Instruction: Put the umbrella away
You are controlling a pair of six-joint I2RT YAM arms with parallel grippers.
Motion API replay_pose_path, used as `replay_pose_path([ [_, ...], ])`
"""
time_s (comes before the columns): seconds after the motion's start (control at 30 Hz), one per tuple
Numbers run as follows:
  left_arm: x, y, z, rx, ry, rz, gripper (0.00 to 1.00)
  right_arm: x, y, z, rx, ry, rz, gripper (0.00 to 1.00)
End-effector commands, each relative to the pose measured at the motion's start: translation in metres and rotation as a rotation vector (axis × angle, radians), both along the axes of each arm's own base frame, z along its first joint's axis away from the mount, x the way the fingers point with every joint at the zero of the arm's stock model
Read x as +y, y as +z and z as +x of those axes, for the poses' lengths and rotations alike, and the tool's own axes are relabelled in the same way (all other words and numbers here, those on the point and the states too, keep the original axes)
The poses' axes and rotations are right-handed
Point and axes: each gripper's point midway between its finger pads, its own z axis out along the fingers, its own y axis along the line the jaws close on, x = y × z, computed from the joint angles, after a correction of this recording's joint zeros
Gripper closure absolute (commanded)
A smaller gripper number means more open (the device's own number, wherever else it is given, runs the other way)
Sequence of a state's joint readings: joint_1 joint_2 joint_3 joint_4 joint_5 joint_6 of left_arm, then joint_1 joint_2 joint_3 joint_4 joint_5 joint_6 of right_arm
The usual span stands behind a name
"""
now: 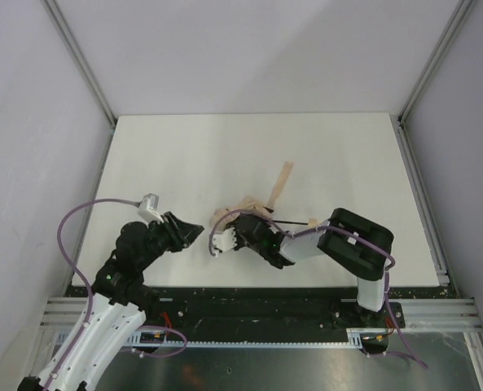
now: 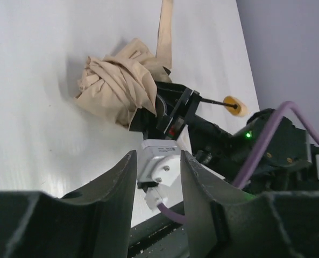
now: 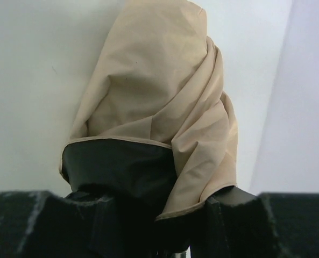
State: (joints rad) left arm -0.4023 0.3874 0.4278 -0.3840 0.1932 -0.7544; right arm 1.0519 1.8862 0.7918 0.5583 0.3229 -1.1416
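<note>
At mid-worktop (image 1: 225, 155), we are watching the right arm lying low, the right fingers (image 1: 241, 228) pinching the bunched beige canopy of the umbrella (image 2: 119, 86). The left arm is pointing at it from the left, the left fingers (image 2: 116, 185) spread, apparently empty, near the fabric.

The umbrella (image 3: 159, 97) canopy is thin beige cloth, matt, creased in soft folds, with a stitched hem. Its strap (image 2: 165, 32) is flat tan cloth of the same dull finish. The shaft (image 2: 213, 100) is black; its material cannot be determined. The handle (image 2: 235, 106) is pale, smooth wood. My left gripper (image 2: 158, 161) has fingers (image 2: 113, 185) of matt black plastic with a fine grain. My right gripper (image 3: 175, 220) shows the same rough black surface. The table (image 1: 184, 155) is smooth, matt white. The cable (image 2: 267, 140) has a smooth purple jacket.
</note>
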Motion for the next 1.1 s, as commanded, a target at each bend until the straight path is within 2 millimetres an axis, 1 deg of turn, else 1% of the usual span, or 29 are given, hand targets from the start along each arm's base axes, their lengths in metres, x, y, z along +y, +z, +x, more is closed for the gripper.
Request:
replay_pose_path([
  [0.0, 0.013, -0.013, 0.011, 0.049, 0.116, -0.006, 0.60, 0.025, -0.040, -0.057, 0.410, 0.044, 0.009, 1.00],
  [0.03, 0.011, -0.019, 0.012, 0.082, 0.109, 0.006, 0.61, 0.025, -0.056, -0.075, 0.527, 0.054, -0.019, 1.00],
  [0.07, 0.008, -0.024, 0.013, 0.114, 0.100, 0.016, 0.61, 0.020, -0.073, -0.092, 0.640, 0.048, -0.055, 1.00],
  [0.13, 0.004, -0.028, 0.015, 0.161, 0.088, 0.028, 0.57, 0.009, -0.097, -0.119, 0.807, 0.036, -0.104, 1.00],
  [0.2, 0.006, -0.027, 0.020, 0.178, 0.103, 0.034, 0.51, 0.004, -0.108, -0.133, 0.918, 0.011, -0.102, 1.00],
  [0.27, 0.011, -0.025, 0.025, 0.201, 0.135, 0.013, 0.44, 0.001, -0.111, -0.139, 1.003, -0.014, -0.073, 1.00],
  [0.37, 0.019, -0.031, 0.029, 0.271, 0.181, -0.052, 0.40, 0.002, -0.112, -0.137, 1.119, -0.040, 0.005, 1.00],
  [0.47, 0.024, -0.046, 0.028, 0.381, 0.202, -0.122, 0.37, -0.001, -0.110, -0.135, 1.221, -0.052, 0.063, 1.00],
  [0.57, 0.020, -0.063, 0.021, 0.520, 0.182, -0.205, 0.32, -0.010, -0.113, -0.135, 1.306, -0.074, 0.088, 1.00],
  [0.63, 0.018, -0.070, 0.018, 0.572, 0.169, -0.233, 0.29, -0.018, -0.117, -0.135, 1.368, -0.105, 0.101, 1.00],
  [0.73, 0.012, -0.073, 0.013, 0.593, 0.148, -0.286, 0.22, -0.025, -0.122, -0.133, 1.451, -0.149, 0.135, 1.00],
  [0.83, 0.001, -0.079, 0.003, 0.614, 0.137, -0.388, 0.13, -0.021, -0.121, -0.133, 1.533, -0.178, 0.176, 1.00],
  [0.9, -0.003, -0.088, -0.003, 0.637, 0.161, -0.453, 0.08, -0.019, -0.121, -0.131, 1.571, -0.190, 0.204, 1.00],
  [0.93, -0.004, -0.091, -0.004, 0.644, 0.180, -0.493, 0.06, -0.018, -0.121, -0.130, 1.579, -0.191, 0.216, 1.00],
  [1.0, -0.009, -0.091, -0.003, 0.632, 0.196, -0.567, 0.04, -0.017, -0.118, -0.121, 1.589, -0.195, 0.259, 1.00],
  [1.07, -0.013, -0.088, 0.004, 0.611, 0.213, -0.605, 0.02, -0.016, -0.114, -0.113, 1.611, -0.196, 0.310, 1.00],
])
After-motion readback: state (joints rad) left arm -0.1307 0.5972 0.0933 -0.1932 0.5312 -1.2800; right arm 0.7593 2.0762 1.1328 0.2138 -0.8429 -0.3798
